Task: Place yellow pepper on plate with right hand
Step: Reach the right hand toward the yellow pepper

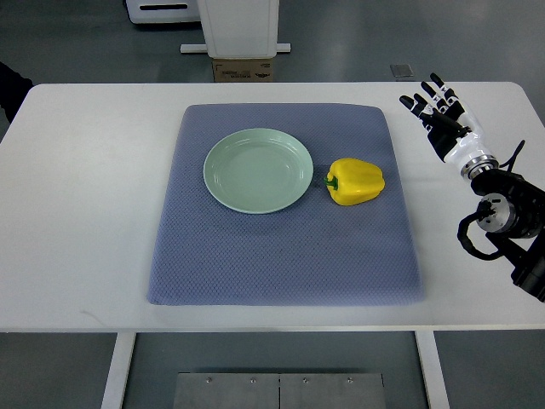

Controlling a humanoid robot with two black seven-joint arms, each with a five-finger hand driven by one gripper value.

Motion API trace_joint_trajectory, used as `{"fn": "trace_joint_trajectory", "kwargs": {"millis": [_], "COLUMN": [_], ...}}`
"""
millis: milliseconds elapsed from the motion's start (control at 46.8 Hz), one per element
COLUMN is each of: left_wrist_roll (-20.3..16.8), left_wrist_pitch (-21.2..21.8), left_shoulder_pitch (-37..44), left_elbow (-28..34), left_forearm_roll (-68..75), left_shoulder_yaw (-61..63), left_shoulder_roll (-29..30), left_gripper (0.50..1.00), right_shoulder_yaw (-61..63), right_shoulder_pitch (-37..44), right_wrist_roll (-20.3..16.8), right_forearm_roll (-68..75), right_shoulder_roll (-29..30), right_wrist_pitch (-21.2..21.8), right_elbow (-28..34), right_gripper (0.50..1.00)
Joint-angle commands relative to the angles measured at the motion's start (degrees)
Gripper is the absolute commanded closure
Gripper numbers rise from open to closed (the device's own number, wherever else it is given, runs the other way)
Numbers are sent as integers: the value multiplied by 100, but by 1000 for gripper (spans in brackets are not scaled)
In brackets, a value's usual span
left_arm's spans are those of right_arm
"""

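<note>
right arm: cut off by the right edge past the wrist joints; its upper part is out of frame
pepper: underside and far side hidden; stem end partly tucked toward the plate
box: mostly hidden behind the table's far edge; its print is too small to read
dark shape: cut off at the left edge, cannot be identified

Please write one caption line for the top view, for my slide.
Yellow pepper lies beside the empty green plate on a blue mat; open right hand hovers apart.
</note>
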Motion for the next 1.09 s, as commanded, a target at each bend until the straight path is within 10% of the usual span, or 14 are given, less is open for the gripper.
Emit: {"fn": "trace_joint_trajectory", "kwargs": {"millis": [0, 428, 1070], "left_wrist_roll": [0, 0, 0], "left_wrist_pitch": [2, 2, 2], "left_shoulder_pitch": [1, 1, 1], "left_elbow": [0, 0, 0], "left_forearm_roll": [0, 0, 0], "left_shoulder_yaw": [0, 0, 0], "left_shoulder_roll": [0, 0, 0], "left_gripper": [500, 500, 500], "right_shoulder_yaw": [-177, -441, -3551], "right_shoulder_pitch": [-30, -13, 1613], "right_wrist_roll": [14, 243, 445], "right_forearm_roll": [-136, -2026, -3310], "right_shoulder_roll": [-308, -1187, -1442], "right_wrist_pitch": [-88, -730, -1319], "right_elbow": [575, 2009, 2133], "right_gripper": [500, 500, 502]}}
